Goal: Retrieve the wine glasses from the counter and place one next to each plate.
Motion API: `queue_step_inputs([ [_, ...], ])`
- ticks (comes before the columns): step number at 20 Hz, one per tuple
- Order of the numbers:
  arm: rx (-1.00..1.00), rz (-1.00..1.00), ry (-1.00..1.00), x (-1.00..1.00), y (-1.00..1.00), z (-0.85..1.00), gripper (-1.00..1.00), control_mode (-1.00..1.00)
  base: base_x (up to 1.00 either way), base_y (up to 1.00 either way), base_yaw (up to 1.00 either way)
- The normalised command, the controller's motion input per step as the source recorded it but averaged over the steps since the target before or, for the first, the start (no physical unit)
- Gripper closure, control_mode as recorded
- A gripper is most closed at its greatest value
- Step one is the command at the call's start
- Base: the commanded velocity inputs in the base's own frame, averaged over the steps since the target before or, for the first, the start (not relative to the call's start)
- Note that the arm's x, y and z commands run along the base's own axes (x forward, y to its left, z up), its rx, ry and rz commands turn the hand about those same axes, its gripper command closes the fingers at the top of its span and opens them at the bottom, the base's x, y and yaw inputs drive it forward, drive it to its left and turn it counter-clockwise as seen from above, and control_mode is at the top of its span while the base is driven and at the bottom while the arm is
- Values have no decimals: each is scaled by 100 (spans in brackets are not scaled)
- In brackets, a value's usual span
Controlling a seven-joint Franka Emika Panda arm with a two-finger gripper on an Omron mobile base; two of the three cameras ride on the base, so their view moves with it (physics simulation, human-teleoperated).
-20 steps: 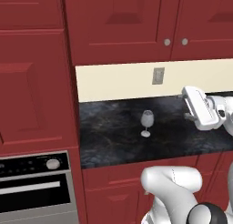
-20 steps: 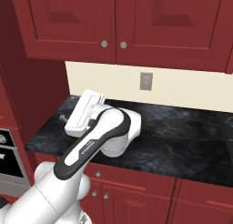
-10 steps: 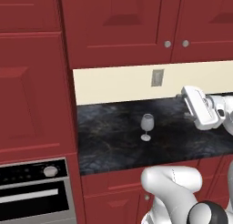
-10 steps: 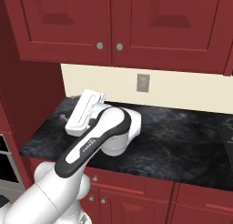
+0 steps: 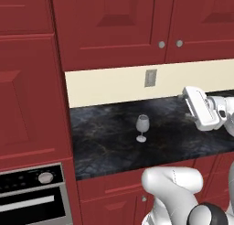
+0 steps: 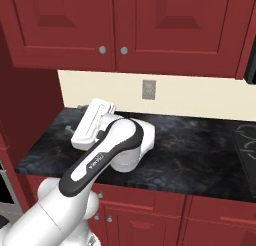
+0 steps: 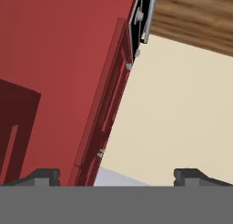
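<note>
One wine glass (image 5: 142, 127) stands upright on the black marble counter (image 5: 105, 146), near the middle of its depth. My gripper (image 5: 183, 95) hovers above the counter to the right of the glass, well apart from it. In the right base view the gripper (image 6: 73, 118) sits over the counter's (image 6: 190, 155) left part, behind the bent arm. The two fingertips (image 7: 43, 175) stand wide apart in the hand view, open with nothing between them. The plates are out of view.
A tall red cabinet (image 5: 27, 91) bounds the counter's left end, with an oven (image 5: 32, 196) below it. Red wall cabinets (image 5: 137, 23) hang above the cream backsplash with its outlet (image 5: 150, 77). A cooktop edge (image 6: 247, 140) lies at the right.
The whole picture has slid a little to the left in both base views, so the base has moved right. The glass has not moved and the gripper stays open.
</note>
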Motion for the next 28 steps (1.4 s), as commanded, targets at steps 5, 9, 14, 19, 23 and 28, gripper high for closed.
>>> queue_step_inputs([
  [5,0,0,0,0,0,0,-100,100,30,-9,0],
  [9,0,0,0,0,0,0,-100,100,26,-2,0],
  [14,0,0,0,0,0,0,-100,100,30,0,0],
  [19,0,0,5,40,0,-39,-100,-100,0,0,0],
  [23,-6,0,7,60,0,-55,-100,-100,0,0,0],
  [28,-5,0,3,62,-10,-48,-100,-100,0,0,0],
])
